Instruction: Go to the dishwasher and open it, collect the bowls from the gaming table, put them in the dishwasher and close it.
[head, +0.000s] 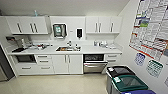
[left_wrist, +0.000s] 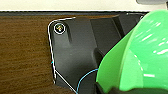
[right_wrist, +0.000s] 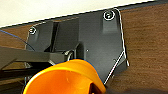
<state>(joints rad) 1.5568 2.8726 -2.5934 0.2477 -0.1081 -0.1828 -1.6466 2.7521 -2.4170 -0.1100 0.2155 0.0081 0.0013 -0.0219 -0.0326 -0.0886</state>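
Kitchenette: the dishwasher sits under the worktop, door ajar for loading. Left tool carries a green bowl, right tool an orange bowl; finger state cannot be told.

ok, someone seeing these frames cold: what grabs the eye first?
Probably the two bright bowls up close at the wrists: a lime green bowl at the left wrist camera and an orange bowl at the right one. In the head view, the dishwasher stands slightly open under the white counter, right of the sink, with lidded bins nearer on the right.
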